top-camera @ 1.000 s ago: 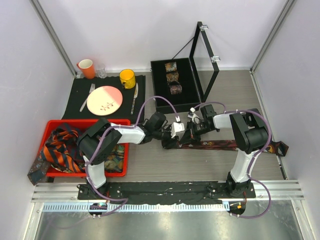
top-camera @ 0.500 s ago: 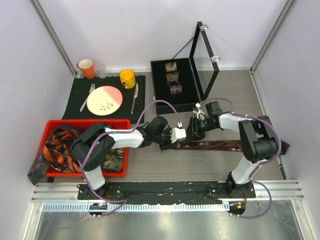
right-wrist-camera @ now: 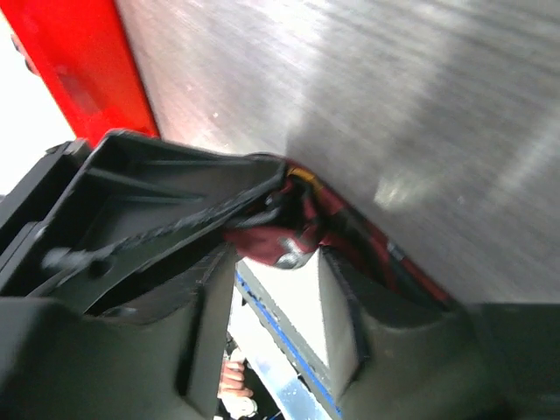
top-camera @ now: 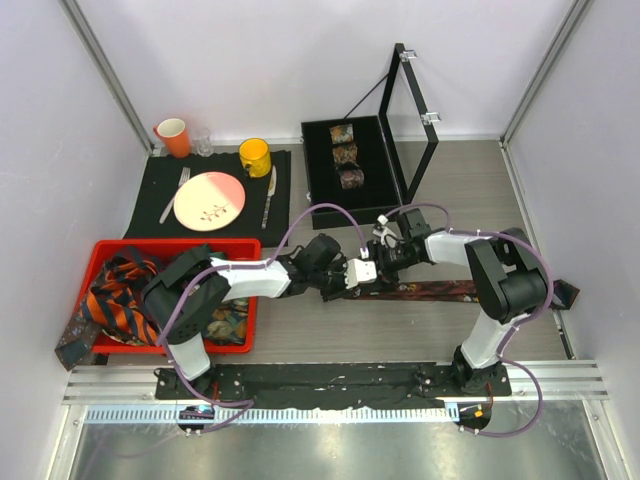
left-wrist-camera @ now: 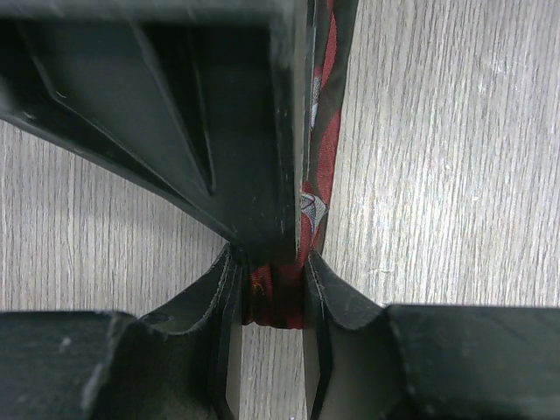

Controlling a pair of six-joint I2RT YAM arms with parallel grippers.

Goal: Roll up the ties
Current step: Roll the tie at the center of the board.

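The dark red patterned tie [top-camera: 430, 290] is lying flat on the wooden table [top-camera: 400, 330], running from the middle out toward 3 o'clock, where its far end is poking out past the right arm. Both arms are reaching in to meet at its near end in the centre. The left gripper [left-wrist-camera: 271, 289] is pinching that end: its two fingers [left-wrist-camera: 223, 297] are pressing on either side of a bunched fold of red cloth, and the rest of the strip is stretching away from it over the wood. The right gripper [right-wrist-camera: 276, 262] is sitting right against it from the 3 o'clock side with its jaws spread apart, a clear gap showing between them; the folded red cloth is sitting at their tips, and I cannot tell whether they are touching it. Over at 9 o'clock a red bin [top-camera: 180, 243] is holding a heap of loose ties [top-camera: 125, 300], orange-and-navy stripes among them. At 12 o'clock a black box [top-camera: 325, 205] is standing with its lid [top-camera: 410, 120] up and three rolled ties [top-camera: 345, 155] lined up inside. At 10 o'clock a pink plate [top-camera: 210, 200] is resting on a black mat [top-camera: 150, 190], with an orange cup [top-camera: 172, 135] and a yellow mug [top-camera: 254, 156] beside it.
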